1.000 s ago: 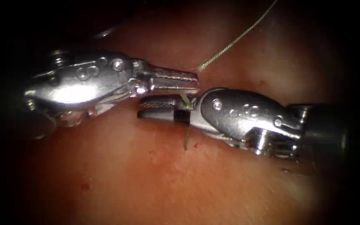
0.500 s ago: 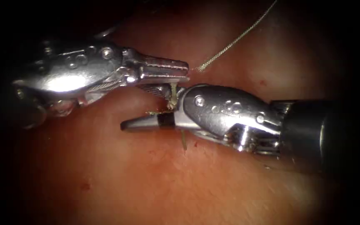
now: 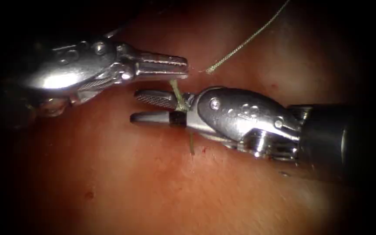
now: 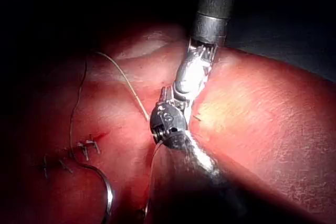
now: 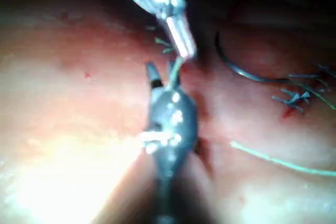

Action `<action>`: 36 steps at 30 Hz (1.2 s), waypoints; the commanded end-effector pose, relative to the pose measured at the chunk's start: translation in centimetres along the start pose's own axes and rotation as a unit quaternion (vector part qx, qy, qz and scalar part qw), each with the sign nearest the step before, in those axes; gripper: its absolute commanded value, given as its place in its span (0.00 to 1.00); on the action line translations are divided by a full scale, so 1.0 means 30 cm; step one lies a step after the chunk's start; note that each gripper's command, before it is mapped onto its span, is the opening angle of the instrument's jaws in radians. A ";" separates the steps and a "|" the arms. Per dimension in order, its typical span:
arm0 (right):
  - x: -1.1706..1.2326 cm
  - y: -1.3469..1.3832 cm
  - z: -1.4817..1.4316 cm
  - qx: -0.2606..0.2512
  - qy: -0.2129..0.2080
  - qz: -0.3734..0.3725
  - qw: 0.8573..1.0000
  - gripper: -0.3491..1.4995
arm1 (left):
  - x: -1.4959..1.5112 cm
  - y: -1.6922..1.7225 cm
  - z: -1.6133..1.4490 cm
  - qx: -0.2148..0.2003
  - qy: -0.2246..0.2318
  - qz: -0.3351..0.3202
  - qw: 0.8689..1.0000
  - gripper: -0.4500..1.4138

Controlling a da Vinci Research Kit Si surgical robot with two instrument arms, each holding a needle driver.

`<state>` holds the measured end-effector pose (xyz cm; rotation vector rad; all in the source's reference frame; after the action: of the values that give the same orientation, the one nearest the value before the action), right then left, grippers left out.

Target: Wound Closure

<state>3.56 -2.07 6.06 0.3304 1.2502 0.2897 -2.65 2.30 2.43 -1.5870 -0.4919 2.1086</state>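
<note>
My left tool [image 3: 184, 67] comes in from the left, jaws shut on a short green thread [image 3: 176, 90]. The thread runs down from it, crosses between the open jaws of my right tool [image 3: 135, 105] near their hinge, and enters the tissue [image 3: 153, 187] at a stub [image 3: 191, 144]. In the right wrist view the right tool [image 5: 156, 74] straddles the thread [image 5: 176, 69] just under the left tool's tip [image 5: 184, 48]. The curved needle [image 4: 107, 195] lies free on the tissue beside the stitches [image 4: 84, 148], held by neither tool; the needle [image 5: 239, 69] lies apart from both tools.
A second thread [image 3: 244, 41] ends loose just right of the left tool's tip and runs up to the right. Small spots of red fluid [image 3: 88, 194] dot the tissue. Dark stitch ends [image 5: 296, 97] stand along the closed cut, and a pale thread [image 5: 273, 159] crosses the tissue.
The left tool has moved up and to the left, drawing the short thread straighter. The right tool has shifted left, and both its jaws now show spread around the thread.
</note>
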 end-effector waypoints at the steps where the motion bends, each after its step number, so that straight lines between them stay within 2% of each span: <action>1: -0.0008 0.0002 0.0030 0.002 -0.001 -0.001 1.000 0.00 | 0.000 -0.002 0.001 0.005 0.002 -0.001 1.000 0.00; 14: -0.0040 -0.0021 0.0030 0.019 -0.024 -0.008 0.999 0.00 | 0.002 -0.005 -0.004 0.024 0.015 -0.008 1.000 0.00; 17: -0.0019 -0.0006 0.0036 0.015 -0.005 -0.005 1.000 0.00 | 0.000 -0.010 -0.008 0.031 0.013 -0.008 0.999 0.00; 19: -0.0007 -0.0008 0.0037 -0.004 -0.002 -0.003 1.000 0.54 | -0.002 -0.013 -0.010 0.039 0.012 -0.008 0.999 0.00; 20: 0.0008 -0.0008 0.0033 -0.034 -0.005 0.000 0.999 0.98 | -0.005 -0.018 -0.012 0.048 0.009 -0.006 0.999 0.00; 22: 0.0021 -0.0012 0.0014 -0.031 -0.002 0.002 1.000 0.98 | -0.010 -0.023 -0.014 0.061 0.005 -0.003 0.998 0.00; 24: 0.0047 -0.0014 -0.0029 -0.027 -0.001 0.006 1.000 0.98 | -0.021 -0.032 -0.015 0.074 0.002 -0.003 0.997 0.00; 25: 0.0047 -0.0014 -0.0029 -0.027 -0.001 0.006 1.000 0.98 | -0.021 -0.032 -0.015 0.074 0.002 -0.003 0.997 0.00; 28: 0.0072 -0.0020 -0.0100 -0.018 0.003 0.009 1.000 0.98 | -0.037 -0.041 -0.012 0.096 0.004 -0.022 0.995 0.00; 30: 0.0081 -0.0034 -0.0205 -0.014 0.003 0.011 1.000 0.98 | -0.050 -0.050 -0.006 0.095 0.011 -0.041 0.995 0.00; 31: 0.0082 -0.0037 -0.0231 -0.015 0.002 0.012 1.000 0.98 | -0.052 -0.053 -0.005 0.095 0.012 -0.043 0.994 0.00; 32: 0.0077 -0.0045 -0.0301 -0.018 0.000 0.013 1.000 0.98 | -0.057 -0.058 -0.002 0.097 0.013 -0.044 0.994 0.00; 34: 0.0066 -0.0052 -0.0360 -0.022 -0.002 0.013 1.000 0.98 | -0.060 -0.063 0.000 0.101 0.015 -0.047 0.994 0.04; 35: 0.0066 -0.0052 -0.0360 -0.022 -0.002 0.013 1.000 0.98 | -0.060 -0.063 0.000 0.101 0.015 -0.047 0.994 0.04; 36: 0.0044 -0.0061 -0.0421 -0.032 -0.007 0.014 0.999 0.98 | -0.063 -0.067 0.003 0.103 0.016 -0.056 0.993 0.11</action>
<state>2.29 -2.08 5.46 0.2896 1.2159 0.3544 -1.97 2.93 5.14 -1.4364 -0.3536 1.9637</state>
